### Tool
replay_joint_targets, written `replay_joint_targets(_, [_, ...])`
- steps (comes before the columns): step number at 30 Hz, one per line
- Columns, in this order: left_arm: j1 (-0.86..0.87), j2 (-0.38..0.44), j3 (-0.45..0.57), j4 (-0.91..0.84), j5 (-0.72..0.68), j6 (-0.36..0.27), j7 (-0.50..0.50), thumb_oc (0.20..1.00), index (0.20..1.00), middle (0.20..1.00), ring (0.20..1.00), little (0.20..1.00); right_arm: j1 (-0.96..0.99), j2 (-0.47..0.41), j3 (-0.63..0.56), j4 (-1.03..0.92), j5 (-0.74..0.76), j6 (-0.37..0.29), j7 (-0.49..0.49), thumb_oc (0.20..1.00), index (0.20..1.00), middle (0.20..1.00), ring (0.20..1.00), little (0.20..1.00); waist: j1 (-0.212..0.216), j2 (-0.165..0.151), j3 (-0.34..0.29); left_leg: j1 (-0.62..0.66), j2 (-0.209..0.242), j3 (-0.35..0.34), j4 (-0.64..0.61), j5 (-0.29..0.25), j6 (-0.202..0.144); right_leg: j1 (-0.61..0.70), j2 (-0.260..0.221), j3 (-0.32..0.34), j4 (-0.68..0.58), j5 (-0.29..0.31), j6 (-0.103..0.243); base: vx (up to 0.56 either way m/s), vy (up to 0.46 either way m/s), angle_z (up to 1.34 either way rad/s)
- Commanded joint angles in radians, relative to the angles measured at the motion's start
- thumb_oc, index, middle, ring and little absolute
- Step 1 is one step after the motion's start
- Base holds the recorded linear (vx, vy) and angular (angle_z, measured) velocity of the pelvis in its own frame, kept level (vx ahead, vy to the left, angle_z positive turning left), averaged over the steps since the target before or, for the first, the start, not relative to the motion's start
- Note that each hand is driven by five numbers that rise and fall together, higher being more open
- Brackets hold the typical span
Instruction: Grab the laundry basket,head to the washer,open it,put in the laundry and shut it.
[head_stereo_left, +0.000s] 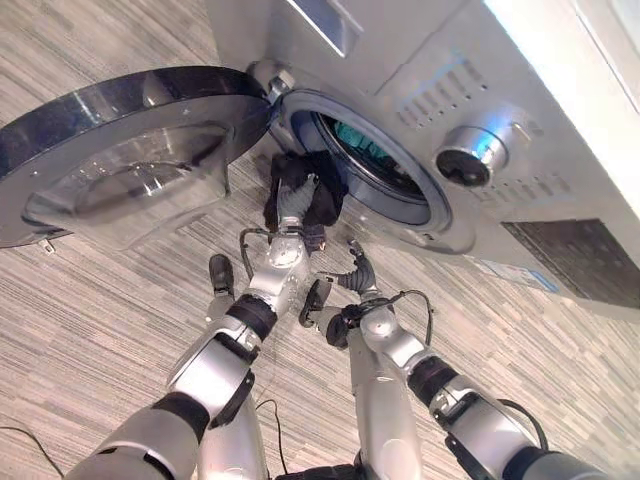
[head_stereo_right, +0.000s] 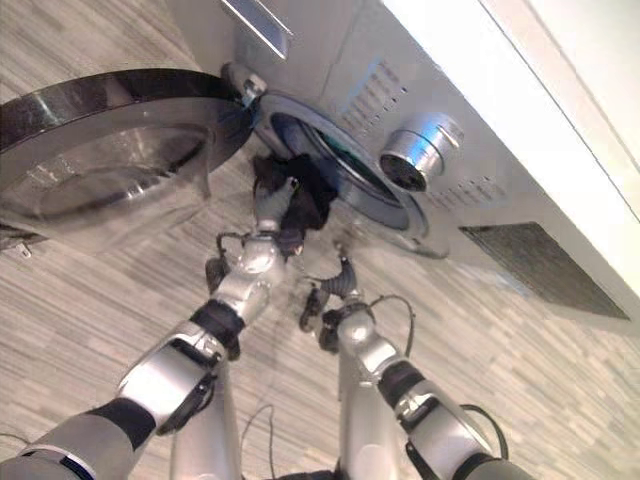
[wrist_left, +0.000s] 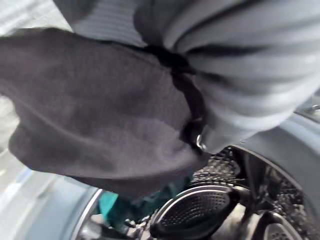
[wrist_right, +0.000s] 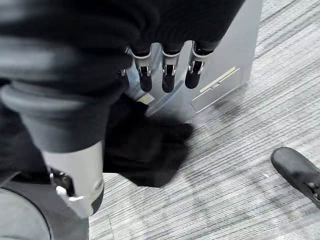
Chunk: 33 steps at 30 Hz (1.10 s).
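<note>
The washer (head_stereo_left: 470, 110) stands with its round door (head_stereo_left: 120, 150) swung wide open toward 9 o'clock, leaving the drum opening (head_stereo_left: 365, 165) exposed at about 1 o'clock from the arms. Inside the drum a teal garment (head_stereo_left: 362, 148) already lies against the perforated wall, also seen in the left wrist view (wrist_left: 112, 207). The left hand (head_stereo_left: 292, 205) is raised at the lower rim of the opening, at its 7 o'clock edge, its fingers clenched on a dark garment (head_stereo_left: 305, 190) that hangs over the hand and touches the door seal; in the left wrist view the same dark cloth (wrist_left: 95, 110) drapes just in front of the drum. The right hand (head_stereo_left: 360, 270) sits lower, near the left forearm and apart from the cloth; in its own wrist view its fingers (wrist_right: 167, 75) hang straight and relaxed, grasping nothing. The striped grey floor (head_stereo_left: 90, 310) runs beneath the washer
</note>
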Motion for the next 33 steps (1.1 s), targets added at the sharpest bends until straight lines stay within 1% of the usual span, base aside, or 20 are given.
replay_joint_targets(1, [-0.089,-0.102,-0.019,-0.117,0.049,-0.069,0.008,0.2,0.2,0.2,0.2,0.2,-0.021,0.02,-0.003,0.052,0.039,-0.019,-0.006,1.0,1.0,1.0,1.0,1.0,0.008,0.037,-0.032,-0.071,-0.002,0.01,-0.059,0.014,0.035,-0.061,-0.046,0.045,-0.053,0.082,0.121,0.03,0.024,0.15])
replay_joint_targets(3, [-0.105,-0.115,-0.028,-0.126,0.052,-0.068,0.009,0.2,0.2,0.2,0.2,0.2,-0.046,0.027,-0.005,0.097,0.041,-0.013,-0.01,1.0,1.0,1.0,1.0,1.0,0.01,0.043,-0.028,-0.084,-0.004,0.012,-0.052,0.011,0.035,-0.07,-0.051,0.044,-0.046,0.078,0.123,0.02,0.015,0.12])
replay_joint_targets(5, [-0.131,-0.161,-0.049,-0.143,0.06,-0.064,0.009,0.2,0.2,0.2,0.2,0.2,-0.108,0.052,-0.003,0.199,0.032,0.016,-0.026,1.0,1.0,1.0,1.0,1.0,0.017,0.064,-0.018,-0.113,-0.014,0.016,-0.038,0.009,0.031,-0.093,-0.063,0.044,-0.022,0.068,0.125,0.02,0.029,0.11])
replay_joint_targets(8, [-0.143,-0.222,-0.07,-0.147,0.052,-0.07,0.01,0.2,0.2,0.2,0.2,0.2,-0.171,0.079,-0.008,0.317,0.032,0.035,-0.037,1.0,1.0,1.0,1.0,1.0,0.024,0.09,-0.012,-0.145,-0.02,0.023,-0.019,0.005,0.028,-0.119,-0.076,0.047,0.003,0.057,0.127,0.02,0.03,0.16])
replay_joint_targets(9, [-0.144,-0.222,-0.071,-0.146,0.052,-0.071,0.01,0.2,0.2,0.2,0.2,0.2,-0.174,0.08,-0.009,0.321,0.032,0.034,-0.036,1.0,1.0,1.0,1.0,1.0,0.024,0.091,-0.013,-0.148,-0.02,0.023,-0.017,0.004,0.029,-0.122,-0.077,0.047,0.005,0.057,0.127,0.02,0.025,0.12])
replay_joint_targets(11, [-0.142,-0.284,-0.098,-0.148,0.036,-0.076,0.006,0.2,0.2,0.2,0.2,0.2,-0.24,0.098,-0.037,0.419,0.055,0.04,-0.057,1.0,1.0,1.0,1.0,1.0,0.032,0.119,-0.009,-0.172,-0.023,0.034,-0.008,0.004,0.025,-0.149,-0.092,0.05,0.027,0.049,0.13,0.02,0.044,0.08])
replay_joint_targets(12, [-0.143,-0.285,-0.1,-0.147,0.036,-0.077,0.006,0.2,0.2,0.2,0.2,0.2,-0.243,0.098,-0.039,0.423,0.055,0.038,-0.056,1.0,1.0,1.0,1.0,1.0,0.033,0.119,-0.01,-0.175,-0.023,0.034,-0.007,0.004,0.025,-0.152,-0.092,0.051,0.029,0.049,0.131,0.04,0.04,0.09])
replay_joint_targets(14, [-0.133,-0.332,-0.125,-0.153,0.017,-0.084,-0.001,0.2,0.2,0.2,0.2,0.2,-0.291,0.102,-0.086,0.486,0.109,0.031,-0.082,1.0,1.0,1.0,1.0,1.0,0.042,0.149,-0.009,-0.195,-0.031,0.042,-0.002,0.007,0.021,-0.178,-0.102,0.059,0.046,0.044,0.134,0.04,0.021,0.06])
replay_joint_targets(15, [-0.133,-0.332,-0.127,-0.153,0.016,-0.085,-0.001,0.2,0.2,0.2,0.2,0.2,-0.293,0.101,-0.088,0.489,0.109,0.03,-0.082,1.0,1.0,1.0,1.0,1.0,0.044,0.149,-0.01,-0.197,-0.031,0.042,-0.002,0.007,0.021,-0.18,-0.103,0.059,0.047,0.043,0.134,0.03,0.01,0.03])
replay_joint_targets(18, [-0.115,-0.364,-0.151,-0.19,-0.017,-0.105,-0.008,0.2,0.2,0.2,0.2,0.2,-0.34,0.087,-0.167,0.538,0.192,0.008,-0.125,1.0,1.0,1.0,1.0,1.0,0.058,0.189,-0.015,-0.21,-0.042,0.055,-0.013,0.012,0.018,-0.205,-0.116,0.066,0.061,0.04,0.142,0.04,0.021,0.09])
replay_joint_targets(19, [-0.115,-0.364,-0.151,-0.19,-0.017,-0.105,-0.008,0.2,0.2,0.2,0.2,0.2,-0.34,0.087,-0.167,0.538,0.192,0.008,-0.125,1.0,1.0,1.0,1.0,1.0,0.058,0.189,-0.015,-0.21,-0.042,0.055,-0.013,0.012,0.018,-0.205,-0.116,0.066,0.061,0.04,0.142,0.05,0.025,0.13])
replay_joint_targets(20, [-0.106,-0.369,-0.159,-0.209,-0.027,-0.112,-0.009,0.2,0.2,0.2,0.2,0.2,-0.352,0.073,-0.192,0.551,0.208,0.004,-0.148,1.0,1.0,1.0,1.0,1.0,0.062,0.204,-0.017,-0.213,-0.045,0.061,-0.016,0.013,0.017,-0.213,-0.119,0.072,0.067,0.037,0.144,0.03,0.006,0.09])
replay_joint_targets(21, [-0.105,-0.369,-0.161,-0.21,-0.027,-0.112,-0.009,0.2,0.2,0.2,0.2,0.2,-0.353,0.072,-0.194,0.551,0.208,0.004,-0.148,1.0,1.0,1.0,1.0,1.0,0.064,0.204,-0.017,-0.214,-0.046,0.061,-0.015,0.013,0.017,-0.215,-0.119,0.072,0.068,0.037,0.144,0.04,0.009,0.08])
replay_joint_targets(23, [-0.097,-0.365,-0.166,-0.241,-0.029,-0.119,-0.008,0.2,0.2,0.2,0.2,0.2,-0.356,0.066,-0.205,0.563,0.209,0.002,-0.162,1.0,1.0,1.0,1.0,1.0,0.069,0.216,-0.022,-0.217,-0.048,0.064,-0.015,0.011,0.018,-0.221,-0.123,0.077,0.072,0.033,0.144,0.04,0.016,0.08])
replay_joint_targets(24, [-0.074,-0.337,-0.181,-0.339,-0.027,-0.122,-0.004,0.2,0.2,0.2,0.2,0.2,-0.365,0.047,-0.235,0.596,0.209,0.012,-0.186,1.0,1.0,1.0,1.0,1.0,0.086,0.243,-0.025,-0.225,-0.053,0.07,0.0,0.004,0.02,-0.229,-0.132,0.081,0.085,0.028,0.147,0.06,0.023,0.08])
replay_joint_targets(26, [-0.061,-0.309,-0.193,-0.417,0.002,-0.114,-0.002,0.2,0.2,0.2,0.2,0.2,-0.373,0.024,-0.273,0.633,0.219,0.022,-0.214,1.0,1.0,1.0,1.0,1.0,0.102,0.265,-0.027,-0.235,-0.06,0.068,0.014,-0.003,0.023,-0.232,-0.141,0.082,0.094,0.02,0.148,0.05,0.016,0.13])
replay_joint_targets(27, [-0.059,-0.308,-0.196,-0.422,0.004,-0.112,0.0,0.2,0.2,0.2,0.2,0.2,-0.375,0.023,-0.275,0.635,0.219,0.022,-0.214,1.0,1.0,1.0,1.0,1.0,0.103,0.265,-0.027,-0.236,-0.06,0.067,0.016,-0.004,0.024,-0.232,-0.141,0.081,0.095,0.019,0.148,0.04,0.011,0.11])
replay_joint_targets(28, [-0.042,-0.278,-0.205,-0.492,0.033,-0.102,-0.005,0.2,0.2,0.2,0.2,0.2,-0.375,0.002,-0.311,0.66,0.242,0.024,-0.225,1.0,1.0,1.0,1.0,1.0,0.118,0.285,-0.027,-0.243,-0.066,0.065,0.032,-0.011,0.026,-0.236,-0.149,0.083,0.109,0.012,0.149,0.04,0.008,0.06])
replay_joint_targets(30, [-0.024,-0.254,-0.213,-0.551,0.047,-0.092,-0.009,0.2,0.2,0.2,0.2,0.2,-0.367,-0.017,-0.358,0.67,0.296,0.013,-0.215,1.0,1.0,1.0,1.0,1.0,0.134,0.298,-0.028,-0.253,-0.072,0.06,0.05,-0.021,0.029,-0.241,-0.159,0.083,0.125,0.002,0.15,0.04,0.005,0.13])
replay_joint_targets(33, [-0.01,-0.241,-0.221,-0.608,0.035,-0.097,-0.029,0.2,0.2,0.2,0.2,0.2,-0.364,-0.037,-0.39,0.682,0.358,0.004,-0.19,1.0,1.0,1.0,1.0,1.0,0.157,0.32,-0.027,-0.275,-0.082,0.056,0.076,-0.03,0.03,-0.256,-0.172,0.086,0.149,-0.012,0.149,0.04,-0.013,0.18])
